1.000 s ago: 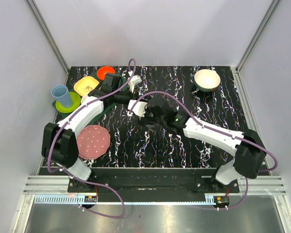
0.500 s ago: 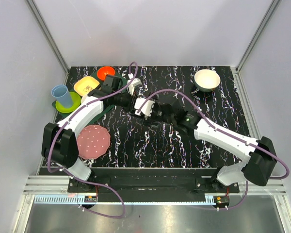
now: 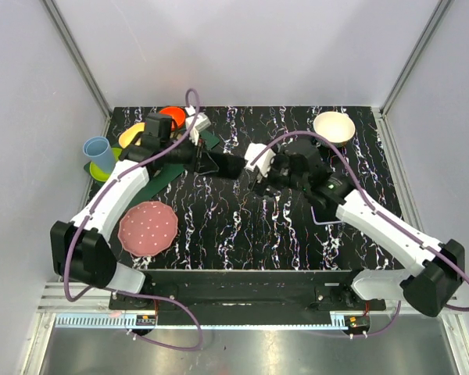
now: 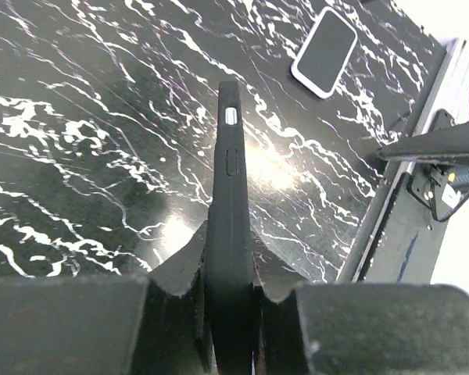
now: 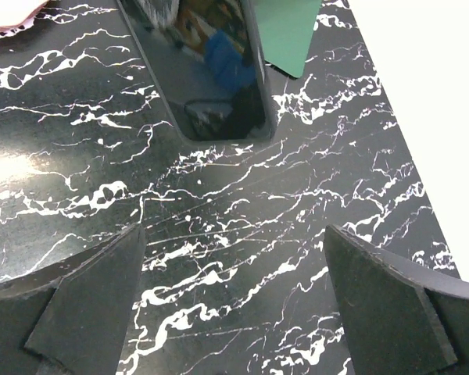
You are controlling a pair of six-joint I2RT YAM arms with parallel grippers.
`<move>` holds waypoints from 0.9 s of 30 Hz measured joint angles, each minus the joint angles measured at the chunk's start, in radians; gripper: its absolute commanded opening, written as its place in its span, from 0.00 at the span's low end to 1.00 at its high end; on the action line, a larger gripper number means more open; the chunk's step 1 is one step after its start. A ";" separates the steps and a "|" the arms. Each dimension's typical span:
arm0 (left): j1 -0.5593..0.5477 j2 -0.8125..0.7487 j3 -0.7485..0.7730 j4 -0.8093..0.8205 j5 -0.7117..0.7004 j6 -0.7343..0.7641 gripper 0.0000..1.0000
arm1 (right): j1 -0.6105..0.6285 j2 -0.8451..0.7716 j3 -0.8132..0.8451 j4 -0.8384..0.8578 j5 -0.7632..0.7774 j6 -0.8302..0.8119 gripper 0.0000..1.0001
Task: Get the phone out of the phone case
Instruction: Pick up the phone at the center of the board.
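My left gripper [image 4: 229, 266] [image 3: 209, 162] is shut on a black phone [image 4: 230, 180] [image 3: 228, 166], held edge-on above the table with its side buttons showing. I cannot tell the phone case apart from the phone on this dark slab. Its glossy screen [image 5: 211, 78] faces my right gripper [image 5: 234, 289] [image 3: 252, 173], which stands wide open and empty just to its right, not touching it. A flat dark rectangle with a white rim [image 4: 324, 51] [image 3: 322, 212] lies on the table; whether it is a case I cannot tell.
A dark green board [image 3: 162, 173] [image 5: 289, 31] lies under the left arm. At the back left stand a blue cup [image 3: 98, 151], a yellow dish [image 3: 131, 137] and an orange bowl [image 3: 170, 114]. There is also a pink plate [image 3: 148, 226] front left and a white bowl [image 3: 334, 127] back right.
My right gripper has drawn back to the right, away from the phone, still open. The left arm has swung its elbow left, keeping its grip on the phone.
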 measured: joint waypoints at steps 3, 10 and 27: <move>0.049 -0.041 -0.002 0.021 0.009 -0.017 0.00 | -0.032 -0.041 -0.015 -0.013 -0.029 0.014 1.00; 0.172 -0.111 -0.008 0.061 0.080 -0.062 0.00 | -0.112 -0.092 -0.027 -0.015 -0.106 0.053 1.00; 0.219 -0.259 -0.230 0.365 0.315 -0.233 0.00 | -0.240 -0.141 -0.027 -0.029 -0.335 0.188 1.00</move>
